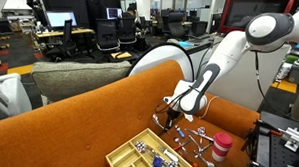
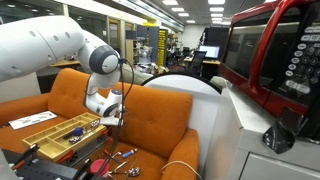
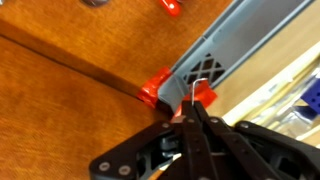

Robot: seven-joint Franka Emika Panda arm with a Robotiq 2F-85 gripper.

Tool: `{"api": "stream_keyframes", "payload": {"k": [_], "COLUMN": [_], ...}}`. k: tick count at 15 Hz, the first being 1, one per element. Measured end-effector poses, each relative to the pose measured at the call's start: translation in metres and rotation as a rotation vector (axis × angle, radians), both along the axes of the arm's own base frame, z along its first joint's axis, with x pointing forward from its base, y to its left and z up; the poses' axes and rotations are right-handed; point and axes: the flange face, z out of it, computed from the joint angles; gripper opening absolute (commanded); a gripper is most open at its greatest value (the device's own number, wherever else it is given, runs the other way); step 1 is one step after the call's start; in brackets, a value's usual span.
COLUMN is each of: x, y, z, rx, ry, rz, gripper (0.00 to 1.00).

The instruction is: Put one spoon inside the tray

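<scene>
The pale yellow tray lies on the orange sofa seat and holds several pieces of cutlery. It also shows in an exterior view and at the right edge of the wrist view. My gripper hangs above the seat just past the tray's far end, also seen in an exterior view. In the wrist view the gripper is shut on a thin metal handle, a spoon, whose bowl is hidden. Several loose spoons lie on the seat beside the tray.
A white cup with a red lid stands on the seat near the loose cutlery. A grey perforated piece with red corners sits just ahead of the fingertips. The sofa back rises behind. A red microwave stands close by.
</scene>
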Motion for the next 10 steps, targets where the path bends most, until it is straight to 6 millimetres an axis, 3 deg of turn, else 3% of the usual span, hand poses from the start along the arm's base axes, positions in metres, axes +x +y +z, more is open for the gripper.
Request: {"api": "stream_keyframes", "payload": {"k": [3, 5, 7, 10], "x": [-0.006, -0.015, -0.026, -0.034], "y": [0.038, 0.055, 0.065, 0.065], "z": [0.039, 0.053, 0.057, 0.042], "rx": [0.057, 0.105, 0.163, 0.231], "ry": [-0.076, -0.111, -0.106, -0.052], "rz": [0.15, 0.247, 0.327, 0.402], "gripper": [0.01, 0.01, 0.01, 0.01]}}
